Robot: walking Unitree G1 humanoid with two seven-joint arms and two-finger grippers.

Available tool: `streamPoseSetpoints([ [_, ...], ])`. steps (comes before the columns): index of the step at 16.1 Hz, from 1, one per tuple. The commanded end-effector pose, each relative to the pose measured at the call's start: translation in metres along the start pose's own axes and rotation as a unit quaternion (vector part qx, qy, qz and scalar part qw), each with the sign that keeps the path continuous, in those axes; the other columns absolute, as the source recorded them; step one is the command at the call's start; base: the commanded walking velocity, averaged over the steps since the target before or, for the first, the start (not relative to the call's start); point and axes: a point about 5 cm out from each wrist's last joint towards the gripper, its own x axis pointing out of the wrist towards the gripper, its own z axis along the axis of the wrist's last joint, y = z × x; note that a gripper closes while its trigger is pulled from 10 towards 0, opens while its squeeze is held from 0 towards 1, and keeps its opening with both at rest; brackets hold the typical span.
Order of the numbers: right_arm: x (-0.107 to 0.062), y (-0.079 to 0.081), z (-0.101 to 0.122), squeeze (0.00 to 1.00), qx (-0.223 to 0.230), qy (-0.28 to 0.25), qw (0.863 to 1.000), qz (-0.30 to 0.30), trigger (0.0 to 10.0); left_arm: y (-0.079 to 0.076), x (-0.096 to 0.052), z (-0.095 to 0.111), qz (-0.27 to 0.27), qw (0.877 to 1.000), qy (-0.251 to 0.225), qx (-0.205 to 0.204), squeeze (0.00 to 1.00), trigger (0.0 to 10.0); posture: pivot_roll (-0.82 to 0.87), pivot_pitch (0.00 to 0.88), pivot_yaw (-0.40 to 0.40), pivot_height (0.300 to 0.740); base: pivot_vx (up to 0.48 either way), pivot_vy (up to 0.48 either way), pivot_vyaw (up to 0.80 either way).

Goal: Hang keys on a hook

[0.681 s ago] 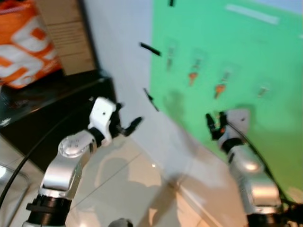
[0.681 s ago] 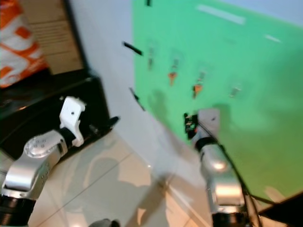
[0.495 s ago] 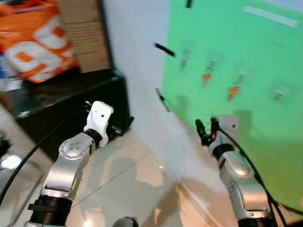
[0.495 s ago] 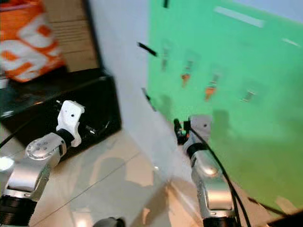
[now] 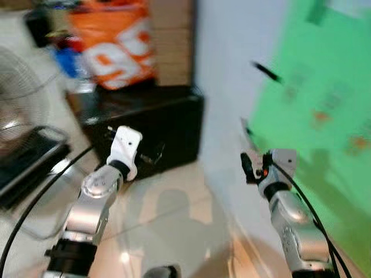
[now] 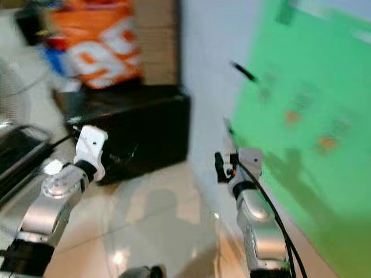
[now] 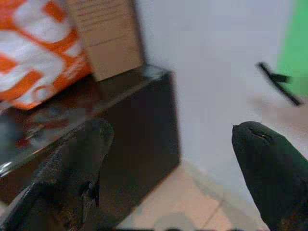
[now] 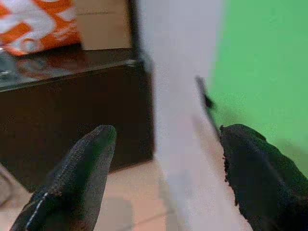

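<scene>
Both grippers hang empty — left gripper (image 7: 168,163) and right gripper (image 8: 163,168) spread wide. Ahead: black cabinet (image 5: 156,116), green board (image 5: 324,104) — blurred.

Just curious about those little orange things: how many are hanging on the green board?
2, both blurred: one orange item higher on the green board, another lower, toward its right edge. More may lie beyond the frame.

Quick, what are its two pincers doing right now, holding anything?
Left pincer: open, holding nothing.
Right pincer: open, holding nothing.
</scene>
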Motion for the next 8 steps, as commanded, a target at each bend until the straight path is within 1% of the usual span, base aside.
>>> streamPoseSetpoints([
  [1,0.0005,-0.0019,0.0030,1.00,-0.001,-0.008,1.000,-0.004,10.0,0.0009,0.0018,0.0044,0.006,1.000,-0.006,0.008,0.00,10.0,-0.06,0.000,0.023,0.740,0.311,0.000,0.46],
  [4,0.0006,-0.0011,0.0018,1.00,-0.007,-0.011,1.000,-0.007,10.0,0.0004,0.0008,0.0015,0.008,1.000,-0.006,0.004,0.00,10.0,-0.06,0.000,0.016,0.740,0.319,0.000,0.00],
  [8,0.0005,-0.0017,0.0028,1.00,-0.023,-0.011,1.000,-0.003,10.0,-0.0028,0.0052,0.0021,0.006,1.000,-0.006,0.001,0.00,10.0,-0.05,0.000,0.007,0.740,0.325,0.000,0.00],
])
